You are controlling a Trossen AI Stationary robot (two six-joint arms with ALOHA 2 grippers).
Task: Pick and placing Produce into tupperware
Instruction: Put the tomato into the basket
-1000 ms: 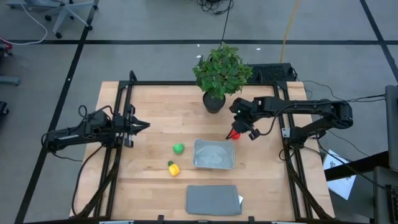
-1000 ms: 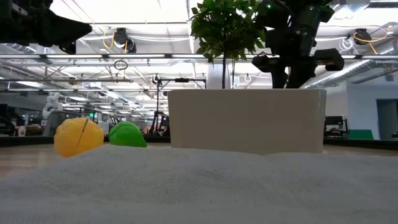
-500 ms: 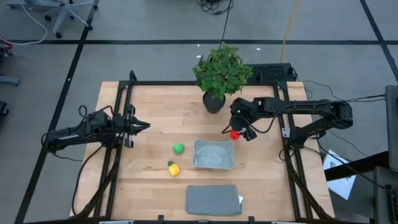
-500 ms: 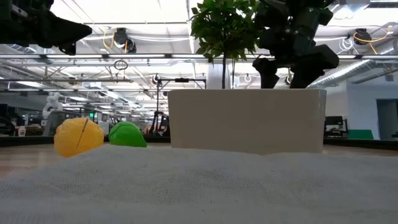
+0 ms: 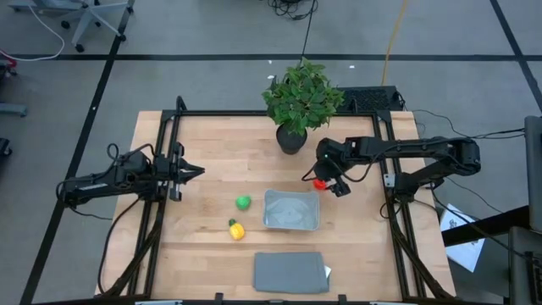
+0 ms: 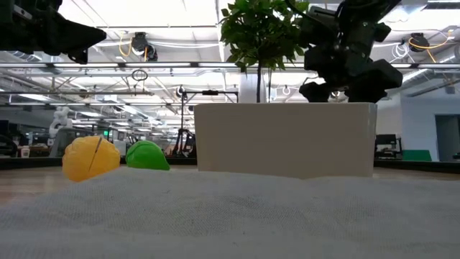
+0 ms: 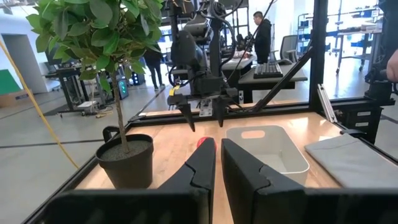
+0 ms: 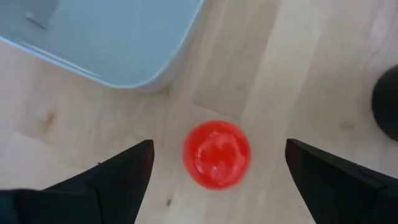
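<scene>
The round red produce piece (image 8: 216,154) lies on the wood just beyond the tupperware's far right corner. My right gripper (image 8: 219,147) hangs over it, open, with a finger on either side and clear of it. In the high view this gripper (image 5: 325,183) sits by the tupperware (image 5: 291,209), whose inside shows no produce. The green piece (image 5: 243,202) and the yellow piece (image 5: 236,229) lie on the table to the tupperware's left. My left gripper (image 5: 191,172) waits shut over the table's left part.
A potted plant (image 5: 296,100) stands at the far edge, close behind my right arm. A flat opaque grey rectangle (image 5: 290,271) lies near the front edge. Black frame rails (image 5: 161,212) run along both sides. People stand in the room beyond the table.
My right gripper has opened wide over the red piece and tipped a little. The red piece lies about where it was.
</scene>
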